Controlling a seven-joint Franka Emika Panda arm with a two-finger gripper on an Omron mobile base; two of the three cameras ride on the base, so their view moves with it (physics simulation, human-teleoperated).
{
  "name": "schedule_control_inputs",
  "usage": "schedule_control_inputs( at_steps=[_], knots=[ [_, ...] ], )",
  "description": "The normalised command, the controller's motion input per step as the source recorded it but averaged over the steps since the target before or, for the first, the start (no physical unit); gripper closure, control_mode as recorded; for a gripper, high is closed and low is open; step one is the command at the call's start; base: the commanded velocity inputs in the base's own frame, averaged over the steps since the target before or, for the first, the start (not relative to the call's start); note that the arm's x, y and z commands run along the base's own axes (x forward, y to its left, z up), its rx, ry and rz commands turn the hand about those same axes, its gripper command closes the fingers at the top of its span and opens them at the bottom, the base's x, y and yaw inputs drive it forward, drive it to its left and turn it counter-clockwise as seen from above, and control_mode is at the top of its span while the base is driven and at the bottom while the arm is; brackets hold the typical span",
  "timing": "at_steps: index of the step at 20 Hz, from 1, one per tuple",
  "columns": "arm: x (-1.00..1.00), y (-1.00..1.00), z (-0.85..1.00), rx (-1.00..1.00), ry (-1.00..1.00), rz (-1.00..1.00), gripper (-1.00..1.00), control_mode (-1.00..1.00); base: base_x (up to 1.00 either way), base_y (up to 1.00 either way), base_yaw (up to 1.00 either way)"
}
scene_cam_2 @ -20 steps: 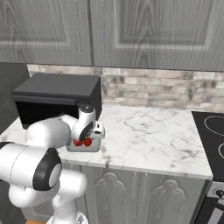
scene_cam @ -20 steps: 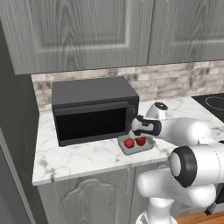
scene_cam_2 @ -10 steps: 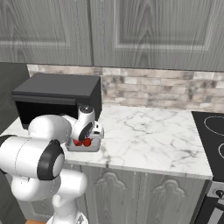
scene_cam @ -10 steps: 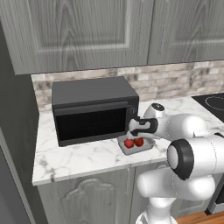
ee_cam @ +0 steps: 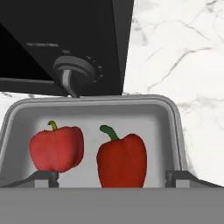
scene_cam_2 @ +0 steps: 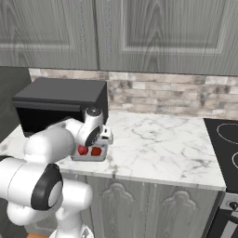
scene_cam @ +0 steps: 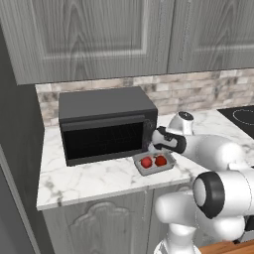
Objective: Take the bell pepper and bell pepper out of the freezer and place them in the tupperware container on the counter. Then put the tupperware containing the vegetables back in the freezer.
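Two bell peppers [ee_cam: 87, 157] below the open claw [ee_cam: 111, 177]

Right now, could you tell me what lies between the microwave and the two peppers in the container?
In the hand view, just the tupperware container's rear rim and bare grey floor separate the microwave from the bell peppers.

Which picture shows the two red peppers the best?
The hand view. The two bell peppers sit big and close in the tupperware container, stems showing. In the left base view they are two small red spots in it; in the right base view the arm partly hides them.
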Motion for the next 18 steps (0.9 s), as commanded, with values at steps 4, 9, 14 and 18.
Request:
schedule_control_inputs(
  at_steps=[4,9,14,18],
  knots=[
    [-0.06,-0.54,0.51,0.00,-0.03,-0.02,-1.00,-1.00,0.00,0.00,0.00],
    [0.00,-0.60,0.07,0.00,0.00,-0.01,-1.00,-1.00,0.00,0.00,0.00],
    [0.00,-0.23,-0.11,0.00,0.00,0.00,-1.00,-1.00,0.00,0.00,0.00],
    [0.00,0.00,-0.19,0.00,0.00,0.00,-1.00,-1.00,0.00,0.00,0.00]
  ],
)
